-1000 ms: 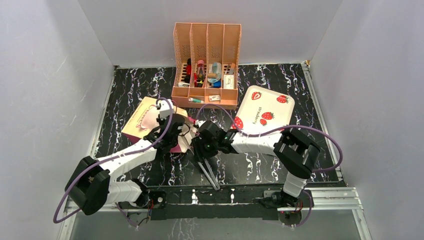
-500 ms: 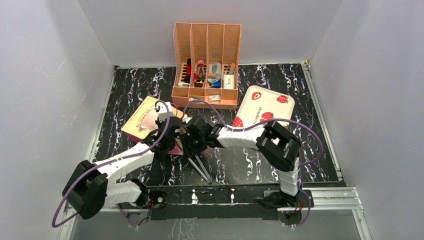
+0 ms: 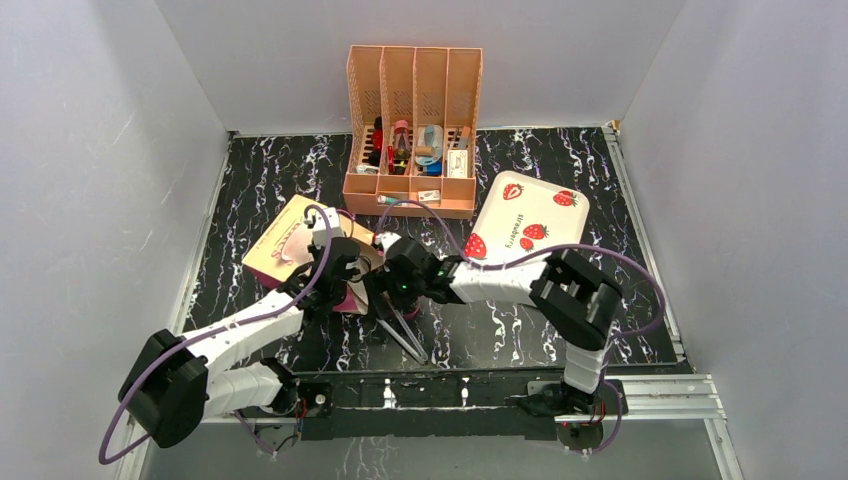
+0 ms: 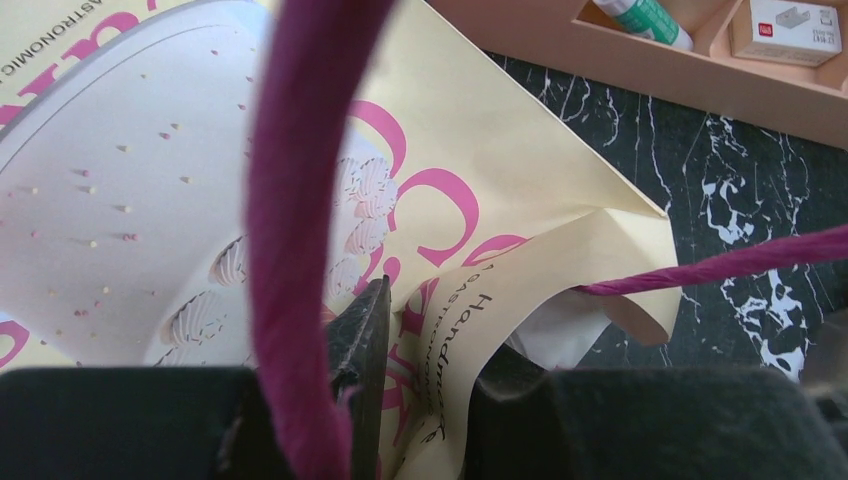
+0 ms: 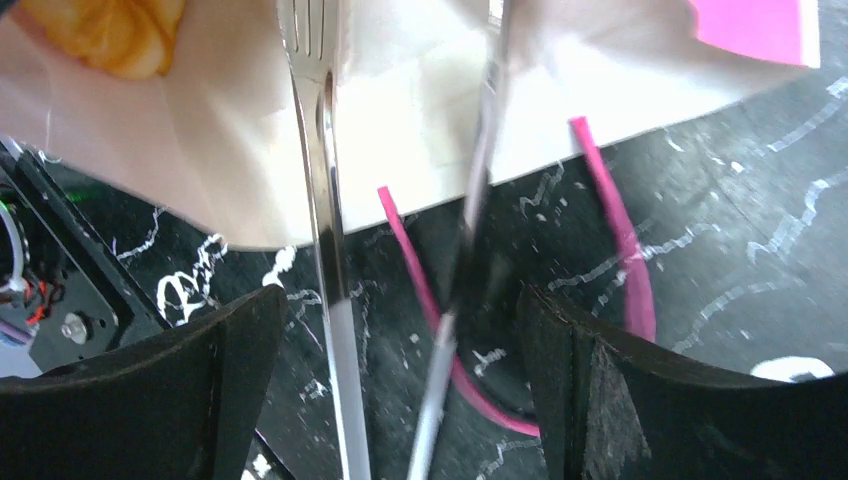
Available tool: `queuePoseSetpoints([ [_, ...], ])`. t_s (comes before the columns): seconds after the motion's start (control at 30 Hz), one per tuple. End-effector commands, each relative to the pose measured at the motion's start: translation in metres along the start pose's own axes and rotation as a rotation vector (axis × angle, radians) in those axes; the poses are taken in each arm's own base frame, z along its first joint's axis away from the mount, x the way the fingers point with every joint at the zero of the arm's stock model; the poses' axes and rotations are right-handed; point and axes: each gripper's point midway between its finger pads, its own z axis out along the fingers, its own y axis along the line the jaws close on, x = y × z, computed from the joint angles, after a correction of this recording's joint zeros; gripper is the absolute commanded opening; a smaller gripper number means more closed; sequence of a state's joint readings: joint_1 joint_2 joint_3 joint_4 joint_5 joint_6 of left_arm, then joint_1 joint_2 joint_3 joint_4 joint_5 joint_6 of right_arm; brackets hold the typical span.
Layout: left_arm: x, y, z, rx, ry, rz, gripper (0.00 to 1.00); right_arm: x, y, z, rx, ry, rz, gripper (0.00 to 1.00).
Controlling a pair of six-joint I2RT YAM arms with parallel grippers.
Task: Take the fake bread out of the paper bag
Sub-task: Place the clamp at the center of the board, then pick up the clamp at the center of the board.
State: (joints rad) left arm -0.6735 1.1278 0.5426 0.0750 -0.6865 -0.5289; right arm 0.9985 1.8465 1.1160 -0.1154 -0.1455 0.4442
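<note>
Left of the table's middle, the paper bag (image 3: 288,238) lies on its side, left gripper (image 3: 338,268) pinching its rim. Right gripper (image 5: 400,297) jaws gape around metal tongs (image 5: 322,200) at the mouth. Fake bread (image 5: 110,30) sits just inside, pink cord (image 5: 612,200) in the way.

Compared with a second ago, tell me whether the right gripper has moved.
Yes. In the top view the right gripper has shifted a little left, away from the strawberry tray, which has stayed put, and toward the paper bag.

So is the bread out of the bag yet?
Not yet. A golden bread lies on the bag's white inside, past its rim. Whether more are deeper in, cannot tell.
</note>
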Motion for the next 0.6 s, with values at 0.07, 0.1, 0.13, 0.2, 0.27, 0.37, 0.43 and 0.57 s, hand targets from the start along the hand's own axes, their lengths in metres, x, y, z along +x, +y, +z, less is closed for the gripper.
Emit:
queuePoseSetpoints([
  [0.07,0.005,-0.01,-0.009,0.08,0.027,-0.009,0.02,-0.031,0.0,-0.033,0.001,-0.253,-0.092,0.85],
  [0.1,0.005,-0.011,-0.01,0.085,0.031,-0.006,0.02,-0.027,-0.002,-0.035,0.002,-0.26,-0.1,0.85],
  [0.13,0.006,-0.011,-0.01,0.089,0.034,-0.005,0.02,-0.025,-0.001,-0.036,-0.003,-0.273,-0.108,0.85],
  [0.2,0.008,-0.011,-0.011,0.098,0.04,0.0,0.03,-0.017,0.0,-0.038,-0.016,-0.29,-0.119,0.84],
  [0.27,0.01,-0.011,-0.012,0.103,0.044,-0.001,0.03,-0.003,0.004,-0.04,-0.037,-0.297,-0.13,0.83],
  [0.37,0.013,-0.012,-0.013,0.117,0.054,-0.003,0.03,0.006,0.016,-0.046,-0.074,-0.354,-0.147,0.82],
  [0.43,0.015,-0.011,-0.014,0.121,0.059,-0.003,0.03,0.012,0.02,-0.05,-0.079,-0.39,-0.163,0.82],
  [0.57,0.017,-0.01,-0.016,0.127,0.063,-0.009,0.03,0.015,0.029,-0.059,-0.109,-0.46,-0.176,0.82],
])
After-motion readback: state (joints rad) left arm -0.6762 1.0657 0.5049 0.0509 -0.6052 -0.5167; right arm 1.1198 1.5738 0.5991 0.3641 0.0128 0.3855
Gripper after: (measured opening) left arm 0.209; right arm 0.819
